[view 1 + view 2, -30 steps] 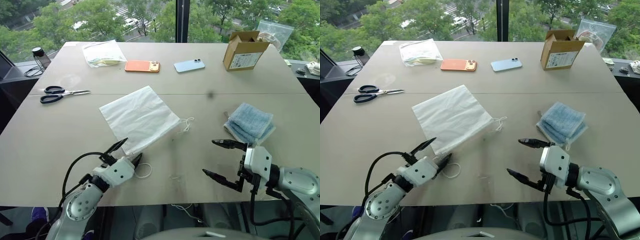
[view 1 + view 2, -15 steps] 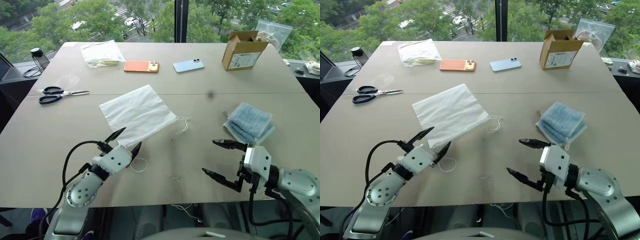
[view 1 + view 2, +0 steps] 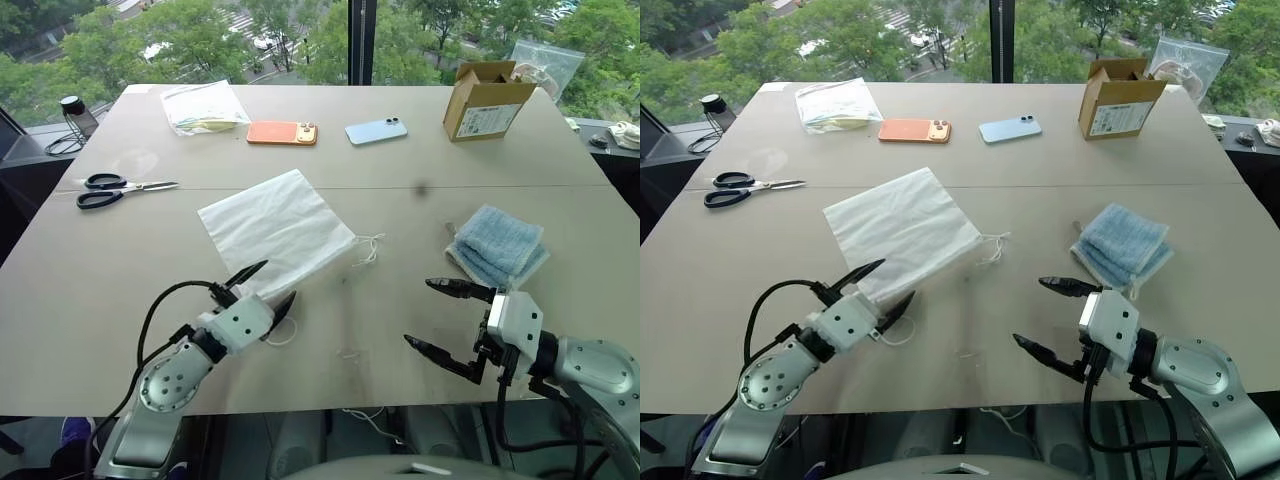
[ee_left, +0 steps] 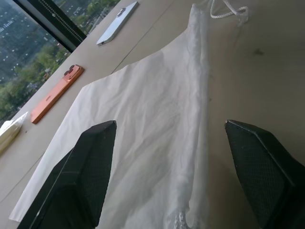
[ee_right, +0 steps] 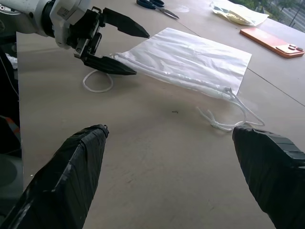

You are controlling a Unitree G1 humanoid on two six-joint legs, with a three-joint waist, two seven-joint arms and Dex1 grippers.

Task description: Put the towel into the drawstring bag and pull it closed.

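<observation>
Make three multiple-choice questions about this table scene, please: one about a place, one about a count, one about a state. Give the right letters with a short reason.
1. Where does the towel lie?
A. inside the white bag
B. on the table, on the robot's right, apart from the bag
C. on the scissors

2. How many phones lie on the table?
A. one
B. two
C. four

3. How is the left hand?
A. open at the near corner of the white bag, one finger over it and one beside it
B. shut on the towel
C. shut on the scissors

Answers:
1 B: the blue towel rests folded just beyond the open right hand.
2 B: an orange phone and a light-blue phone lie side by side at the far end.
3 A: its two black fingers stand spread at the bag's edge.
</observation>
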